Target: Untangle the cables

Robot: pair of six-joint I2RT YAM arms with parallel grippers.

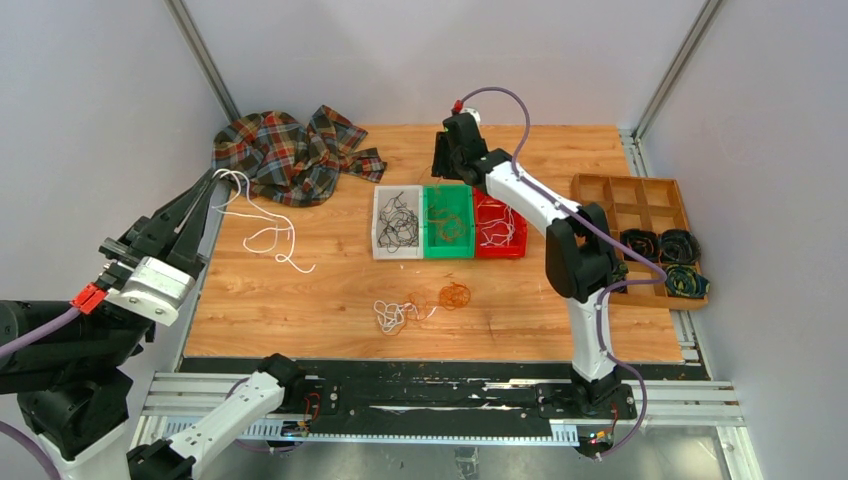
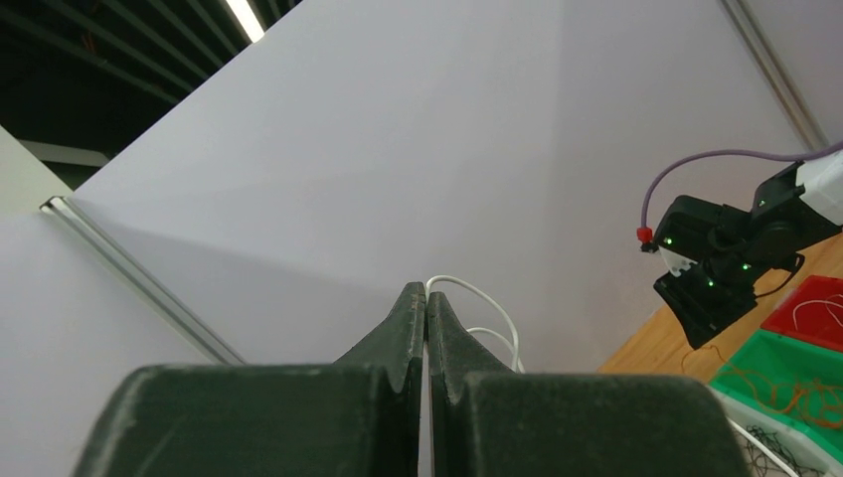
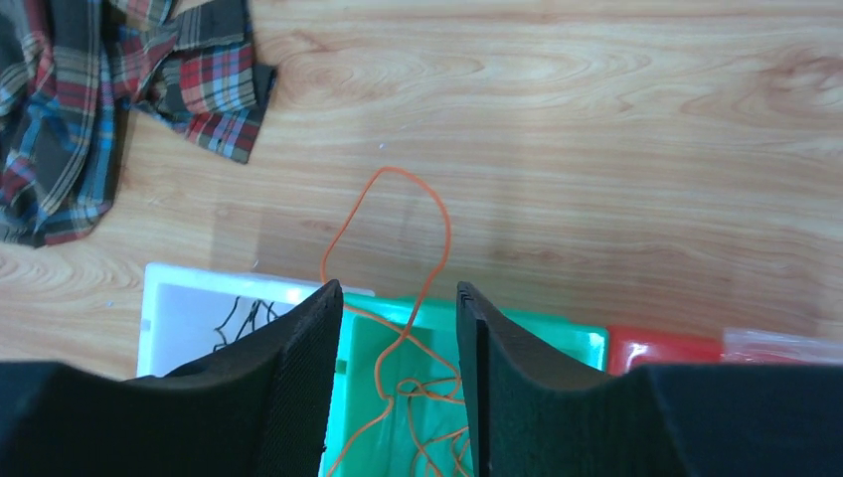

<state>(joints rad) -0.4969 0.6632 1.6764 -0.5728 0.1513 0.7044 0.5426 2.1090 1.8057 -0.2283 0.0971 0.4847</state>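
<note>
My left gripper (image 1: 217, 176) is shut on a thin white cable (image 1: 268, 232) and holds it up at the table's left edge; the cable trails down onto the wood. In the left wrist view the white cable (image 2: 477, 295) loops out past the closed gripper (image 2: 426, 290). My right gripper (image 1: 447, 170) is open above the back of the green bin (image 1: 447, 221). In the right wrist view the gripper (image 3: 399, 290) hangs over the green bin (image 3: 373, 348), and an orange cable (image 3: 437, 214) loops out over its far rim. A small tangle of white and orange cables (image 1: 420, 303) lies on the table's front.
A white bin (image 1: 397, 223) holds black wires and a red bin (image 1: 499, 226) holds white ones. A plaid cloth (image 1: 291, 151) lies at the back left. A wooden compartment tray (image 1: 640, 217) with dark coiled cords stands at the right.
</note>
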